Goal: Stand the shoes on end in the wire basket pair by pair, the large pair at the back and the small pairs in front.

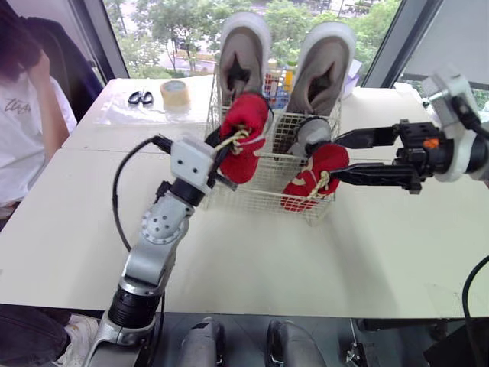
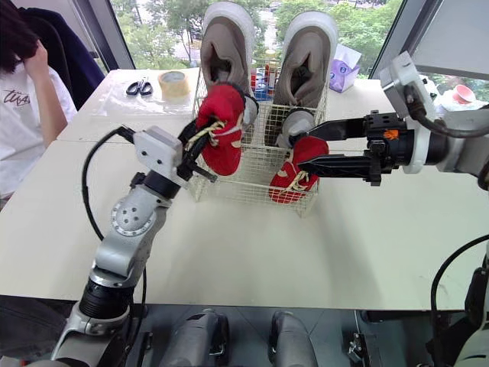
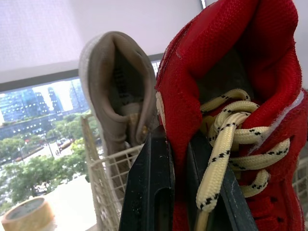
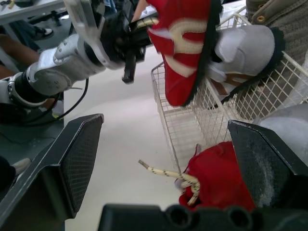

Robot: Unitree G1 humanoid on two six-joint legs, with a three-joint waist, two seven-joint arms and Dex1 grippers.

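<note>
A white wire basket [image 1: 252, 200] stands mid-table with two large grey shoes [image 1: 243, 46] [image 1: 325, 65] on end at its back. My left gripper [image 1: 221, 149] is shut on a red shoe with yellow laces [image 1: 243, 138], held raised over the basket's front left; in the left wrist view the fingers [image 3: 149, 192] pinch its collar [image 3: 231, 62]. A second red shoe [image 1: 315, 177] leans in the front right corner. My right gripper [image 1: 336, 157] is open, its pads [image 4: 77, 159] wide on either side of that shoe [image 4: 216, 173]. A small grey shoe [image 1: 311, 131] sits just behind it.
Scissors [image 1: 140, 97] and a tape roll [image 1: 175, 92] lie at the table's far left. A person in a white shirt [image 1: 23, 115] sits at the left edge. A tissue box [image 2: 345, 65] stands behind the basket on the right.
</note>
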